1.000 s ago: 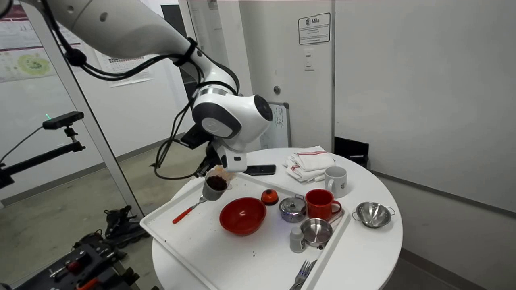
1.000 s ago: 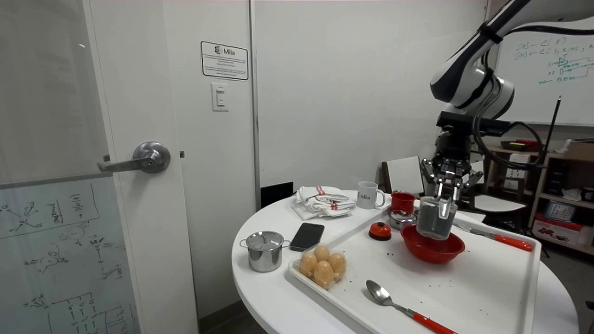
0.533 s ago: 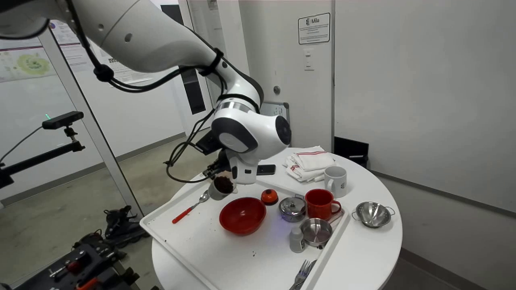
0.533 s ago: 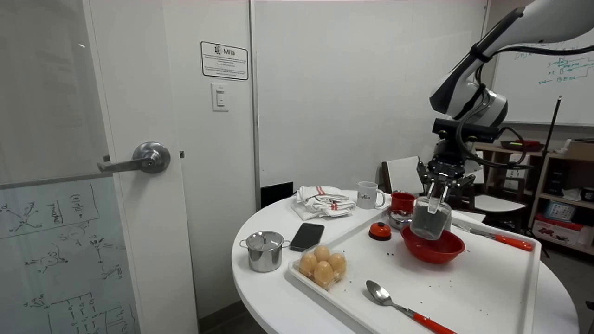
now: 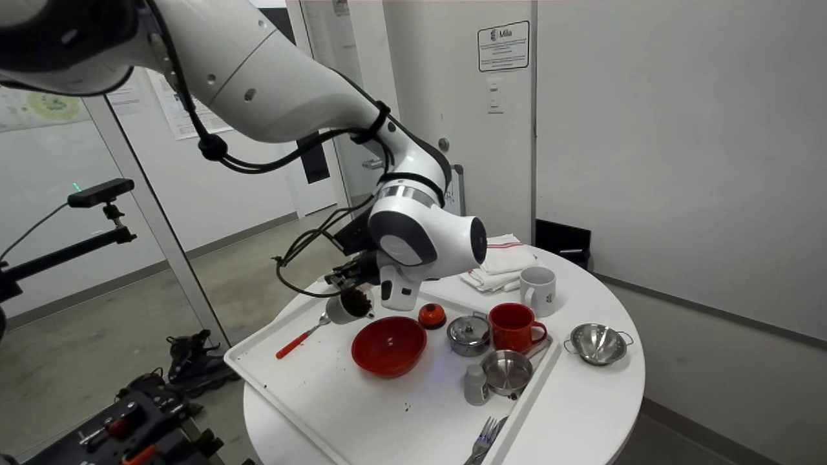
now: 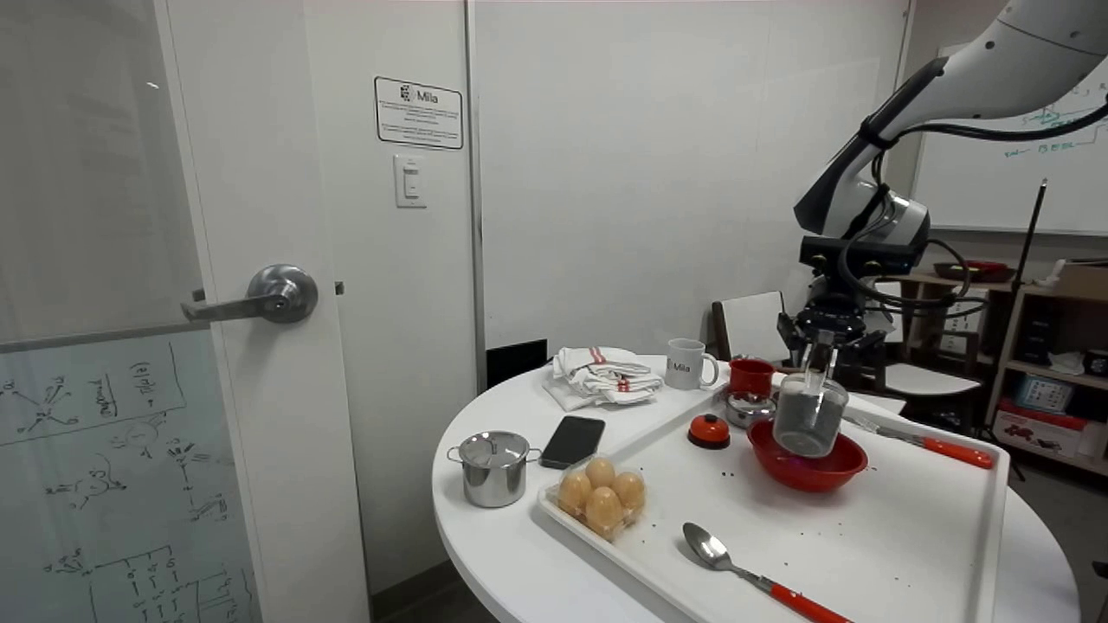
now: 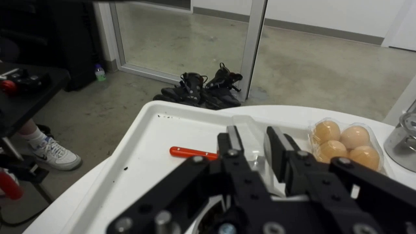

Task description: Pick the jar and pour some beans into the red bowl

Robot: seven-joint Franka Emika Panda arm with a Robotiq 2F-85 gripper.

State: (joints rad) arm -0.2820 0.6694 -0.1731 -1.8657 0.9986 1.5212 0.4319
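Jar [image 5: 342, 310] tipped further over than a second ago, robot arm [image 5: 278, 97] lower

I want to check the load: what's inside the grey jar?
In an exterior view, dark beans show through the mouth of the jar. They cover whatever lies deeper, which cannot be seen.

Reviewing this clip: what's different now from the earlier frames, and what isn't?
In an exterior view, the arm has swung toward the picture's right and down, and the jar has tipped further over toward the right. Nothing was grasped or released: the end effector still holds the jar. Beans still show inside it. The red bowl, spoon and eggs stayed put.
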